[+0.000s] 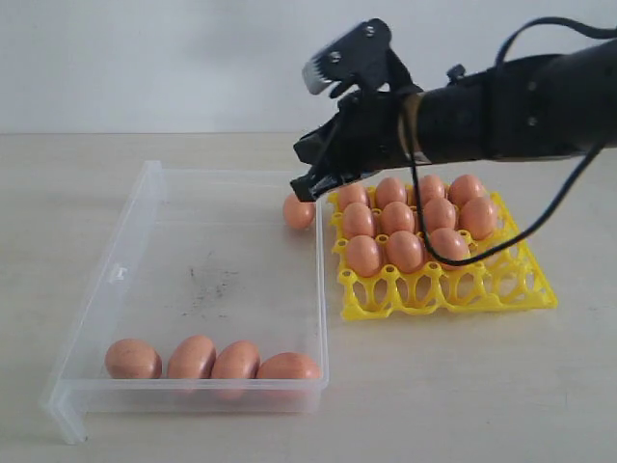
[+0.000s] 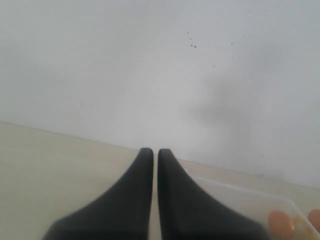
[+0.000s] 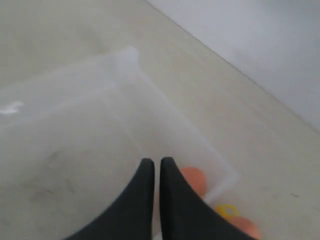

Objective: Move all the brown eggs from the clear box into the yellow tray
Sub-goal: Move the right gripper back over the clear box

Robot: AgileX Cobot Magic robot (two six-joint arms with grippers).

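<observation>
right pincer (image 1: 305, 186): clenched, empty, over clear box (image 1: 116, 275) corner
left pincer (image 2: 151, 150): clenched, empty
brown eggs (image 1: 193, 357): five inside clear box

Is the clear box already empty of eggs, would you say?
No, four brown eggs lie along the near wall of the clear box.

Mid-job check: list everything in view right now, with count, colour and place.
clear box: one, see-through, on the left
yellow tray: one, yellow, right of the box
brown eggs in box: five, orange-brown, four along the near wall, one in the far corner by the tray
brown eggs in tray: eleven, orange-brown, back three rows
table: one, beige
right gripper: black, shut, beside the corner egg
left gripper: black, shut, only in its wrist view
</observation>
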